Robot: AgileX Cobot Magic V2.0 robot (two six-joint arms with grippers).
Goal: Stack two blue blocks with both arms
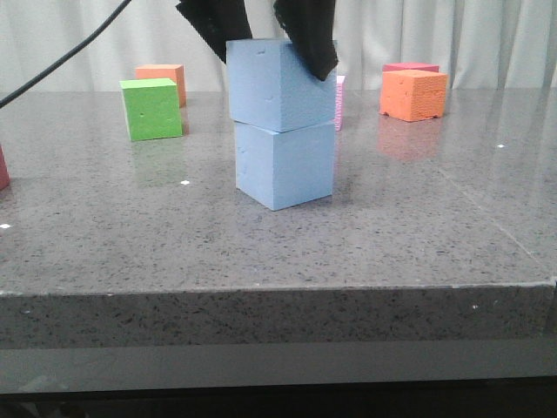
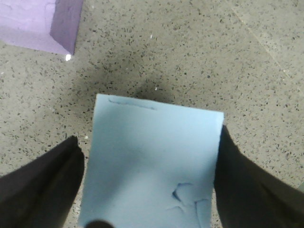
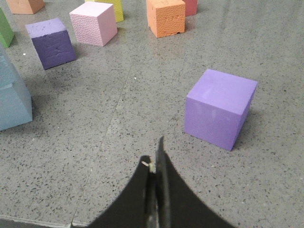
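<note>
From the front I see the upper blue block point(image 1: 280, 84) sitting on the lower blue block point(image 1: 285, 165), mid-surface, with the left tool point(image 1: 261, 39) straddling its top. My left wrist camera shows both fingers point(image 2: 40, 190) flanking that block, gaps visible, not gripping. My right wrist camera shows the right tool point(image 3: 156, 166) closed, empty, near a purple cube point(image 3: 219, 108).

From the front, the tops of my left end effector point(image 1: 261, 35) fingers run off the upper edge, so I can't see my wrist. A pink cube point(image 1: 339, 103) shows only as a sliver behind the upper blue block point(image 1: 280, 85). A dark red thing point(image 1: 3, 167) is cut by the left edge. In my left wrist view the upper blue block hides the lower blue block point(image 1: 285, 165) entirely, and a purple cube point(image 2: 40, 23) is cropped at the corner.
</note>
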